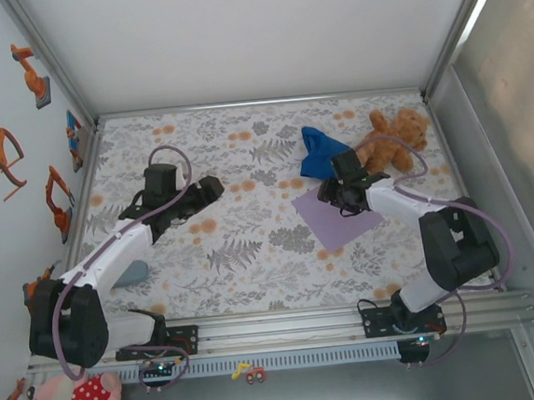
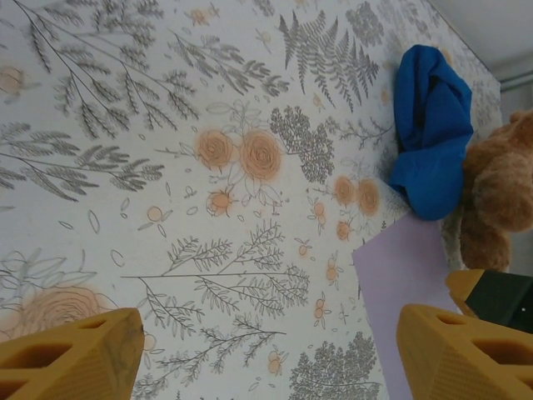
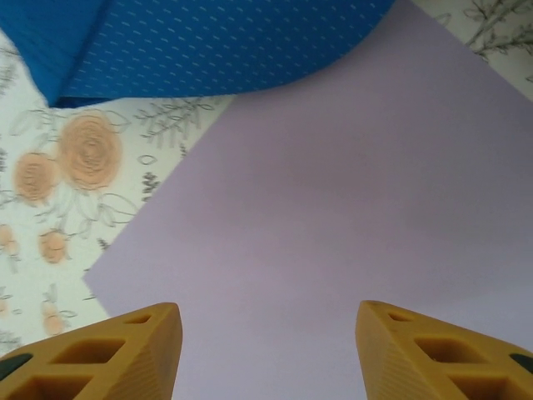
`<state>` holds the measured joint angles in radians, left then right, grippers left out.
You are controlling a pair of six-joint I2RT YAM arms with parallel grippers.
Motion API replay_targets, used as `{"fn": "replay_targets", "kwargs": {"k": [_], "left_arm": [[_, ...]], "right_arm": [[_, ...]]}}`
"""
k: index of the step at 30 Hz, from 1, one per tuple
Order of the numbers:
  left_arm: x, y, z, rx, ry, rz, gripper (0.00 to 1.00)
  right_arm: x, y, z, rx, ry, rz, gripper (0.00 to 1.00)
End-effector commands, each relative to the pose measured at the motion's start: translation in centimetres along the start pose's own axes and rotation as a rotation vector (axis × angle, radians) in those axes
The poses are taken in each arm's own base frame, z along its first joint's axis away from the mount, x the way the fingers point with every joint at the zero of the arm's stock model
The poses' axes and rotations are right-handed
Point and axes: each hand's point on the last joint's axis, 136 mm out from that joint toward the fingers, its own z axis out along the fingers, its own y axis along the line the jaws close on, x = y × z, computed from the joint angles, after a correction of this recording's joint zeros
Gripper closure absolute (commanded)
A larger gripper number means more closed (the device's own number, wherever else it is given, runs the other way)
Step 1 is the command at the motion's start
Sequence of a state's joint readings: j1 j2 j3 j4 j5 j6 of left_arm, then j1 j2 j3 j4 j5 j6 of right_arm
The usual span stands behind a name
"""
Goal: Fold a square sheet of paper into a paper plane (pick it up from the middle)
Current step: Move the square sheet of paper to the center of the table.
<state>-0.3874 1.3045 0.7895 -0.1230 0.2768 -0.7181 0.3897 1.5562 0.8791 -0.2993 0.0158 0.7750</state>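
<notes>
The square sheet of paper (image 1: 342, 220) lies flat on the floral table, lavender, right of centre, one corner turned toward the blue cloth. My right gripper (image 1: 334, 194) hovers over the sheet's far part. In the right wrist view its yellow fingers (image 3: 108, 354) stand wide apart above the paper (image 3: 333, 208), and the gripper (image 3: 269, 350) is open with nothing between them. My left gripper (image 1: 212, 188) is over bare table left of the sheet. It (image 2: 266, 358) is open and empty, and the paper (image 2: 404, 275) shows at the right of its view.
A deep blue cloth (image 1: 319, 150) touches the sheet's far corner, with a brown teddy bear (image 1: 395, 140) just right of it. A grey-blue object (image 1: 131, 271) lies beside the left arm. A pink plush toy (image 1: 79, 399) sits off the table at the near left.
</notes>
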Motion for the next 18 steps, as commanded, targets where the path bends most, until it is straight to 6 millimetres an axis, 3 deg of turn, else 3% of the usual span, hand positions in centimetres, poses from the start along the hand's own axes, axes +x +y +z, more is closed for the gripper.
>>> {"fn": "replay_targets", "kwargs": {"k": [1, 10, 14, 18], "left_arm": [[-0.2, -0.9, 1.1, 0.002, 0.001, 0.000, 0.27], [1.1, -0.2, 2.9, -0.034, 0.046, -0.018, 0.39], [1.2, 0.8, 3.0, -0.072, 0.036, -0.014, 0.41], [1.0, 2.0, 2.8, -0.133, 0.019, -0.020, 0.43]], "right_arm": [[0.0, -0.9, 0.6, 0.070, 0.011, 0.000, 0.44], [2.7, -1.7, 2.2, 0.115, 0.102, 0.007, 0.44], [5.1, -0.4, 2.8, 0.104, 0.147, 0.001, 0.44], [8.1, 3.0, 3.7, 0.056, 0.189, -0.026, 0.44]]}}
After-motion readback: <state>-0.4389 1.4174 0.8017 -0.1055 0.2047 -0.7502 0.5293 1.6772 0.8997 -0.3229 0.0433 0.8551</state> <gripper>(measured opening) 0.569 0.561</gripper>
